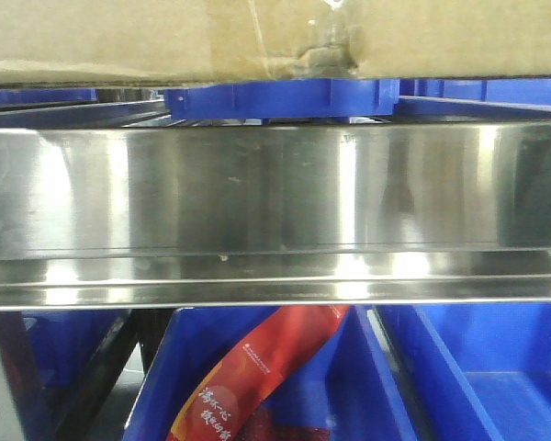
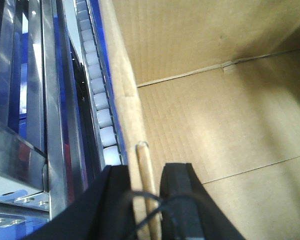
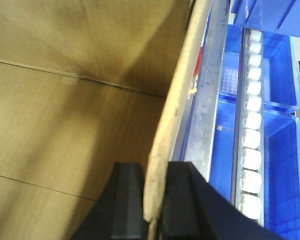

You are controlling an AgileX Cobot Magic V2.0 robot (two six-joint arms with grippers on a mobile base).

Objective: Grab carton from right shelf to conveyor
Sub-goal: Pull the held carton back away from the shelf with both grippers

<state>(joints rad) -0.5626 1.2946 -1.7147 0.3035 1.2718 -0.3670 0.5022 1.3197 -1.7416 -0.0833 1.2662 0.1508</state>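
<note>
The brown carton (image 1: 119,37) fills the top of the front view, its taped, torn seam just above the right shelf's shiny steel rail (image 1: 275,193). In the left wrist view I look into the open carton (image 2: 215,100). My left gripper (image 2: 147,172) straddles its left wall, one black finger outside and one inside, shut on the cardboard edge. In the right wrist view my right gripper (image 3: 154,170) pinches the right wall of the carton (image 3: 65,100) the same way. The conveyor is out of view.
Blue bins (image 1: 496,367) sit below the rail, one holding a red packet (image 1: 257,377). White roller tracks (image 2: 101,115) run close along the carton's left side. Another roller track (image 3: 251,140) and blue bins (image 3: 280,75) lie to its right.
</note>
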